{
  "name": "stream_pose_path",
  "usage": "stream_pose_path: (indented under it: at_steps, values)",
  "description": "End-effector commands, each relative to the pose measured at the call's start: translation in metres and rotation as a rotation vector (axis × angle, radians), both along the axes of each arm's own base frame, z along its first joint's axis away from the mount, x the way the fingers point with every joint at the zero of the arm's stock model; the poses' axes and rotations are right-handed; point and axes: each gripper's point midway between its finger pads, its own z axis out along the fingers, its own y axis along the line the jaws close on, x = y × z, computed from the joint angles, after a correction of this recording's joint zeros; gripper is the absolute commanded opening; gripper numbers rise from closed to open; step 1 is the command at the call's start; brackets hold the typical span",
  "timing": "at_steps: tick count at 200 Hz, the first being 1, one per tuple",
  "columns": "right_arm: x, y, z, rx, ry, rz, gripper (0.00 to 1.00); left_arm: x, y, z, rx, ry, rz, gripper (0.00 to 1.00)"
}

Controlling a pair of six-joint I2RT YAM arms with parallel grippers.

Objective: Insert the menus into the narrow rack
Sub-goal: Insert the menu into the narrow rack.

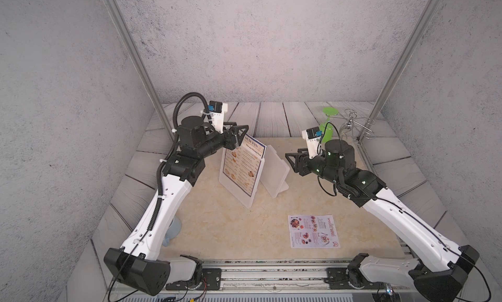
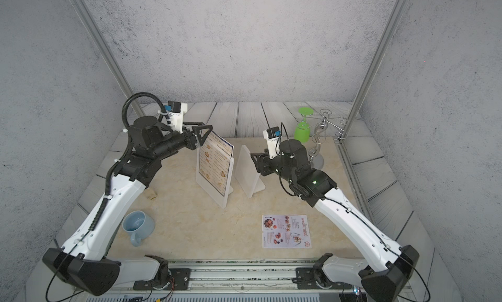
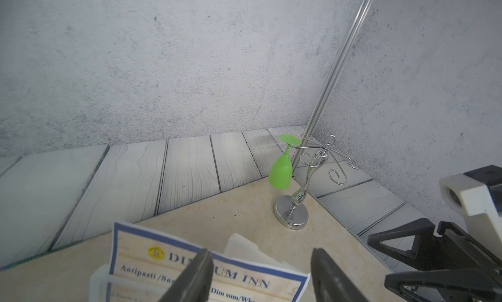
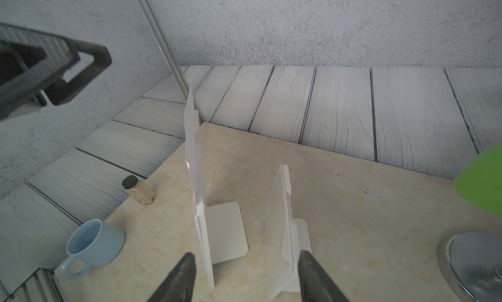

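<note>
The cream, blue-bordered "DIM SUM INN" menu [image 1: 243,165] [image 2: 214,165] [image 3: 239,280] stands in the larger clear rack [image 1: 231,190] [image 2: 209,190] [image 4: 202,232]. Its top sticks out above the slot. My left gripper [image 1: 239,129] [image 2: 202,128] [image 3: 261,251] is open at that top corner, pinching nothing. A smaller rack [image 1: 274,173] [image 2: 245,170] [image 4: 282,213] stands empty just right of it. My right gripper [image 1: 293,154] [image 2: 254,156] [image 4: 247,254] is open beside this rack, holding nothing. The small white menu [image 1: 313,231] [image 2: 286,231] lies flat near the table's front right.
A green wine glass [image 1: 327,129] [image 3: 281,170] hangs upside down on a chrome stand [image 2: 319,140] [image 3: 292,213] at the back right. A blue mug [image 2: 137,224] [image 4: 92,242] sits under my left arm. A small black-capped bottle [image 4: 138,190] stands near it. Metal posts flank the back corners.
</note>
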Motion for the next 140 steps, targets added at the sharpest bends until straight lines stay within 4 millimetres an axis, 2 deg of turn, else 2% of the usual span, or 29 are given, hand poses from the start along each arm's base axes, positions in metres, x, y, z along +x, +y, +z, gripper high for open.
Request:
stream_pose_path:
  at_steps: [1,39,81,140]
  values:
    - [-0.011,-0.02,0.007,0.014,-0.007,-0.051,0.62,0.015,-0.014,-0.007,0.104,-0.033,-0.009,0.61]
    - [-0.021,-0.035,0.007,0.003,-0.012,-0.08,0.62,0.037,-0.033,-0.028,0.178,0.0,-0.026,0.6]
    - [-0.027,-0.044,0.003,-0.009,-0.01,-0.103,0.63,0.039,-0.043,-0.04,0.225,0.014,-0.041,0.6]
    - [-0.028,-0.045,-0.001,0.0,-0.004,-0.108,0.64,0.044,-0.032,-0.065,0.299,0.073,0.025,0.59]
